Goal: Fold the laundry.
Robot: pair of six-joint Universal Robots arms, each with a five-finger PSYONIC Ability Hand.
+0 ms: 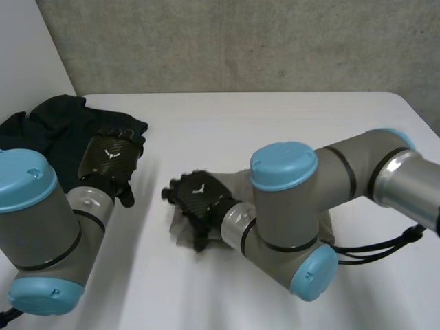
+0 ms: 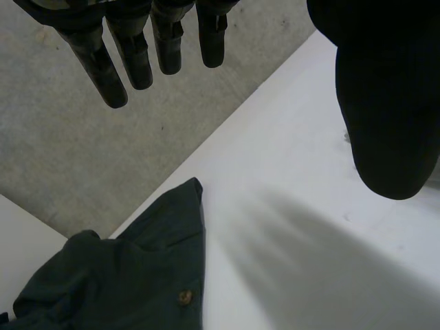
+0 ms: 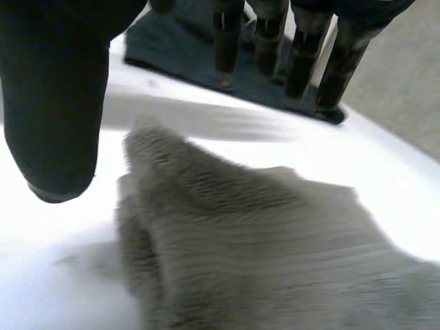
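My left hand [image 1: 110,161] hangs at the edge of the dark shirt [image 1: 48,127], which lies crumpled at the left end of the white desk [image 1: 275,124]. Its fingers [image 2: 113,65] are straight and wide of the thumb, holding nothing. A button [image 2: 184,297] shows on the shirt past my fingertips. My right hand [image 1: 196,199] is over one end of the grey ribbed cloth [image 3: 261,247] near the middle of the desk, apart from the shirt. Those fingers [image 3: 295,58] are straight too, wide of the thumb, gripping nothing.
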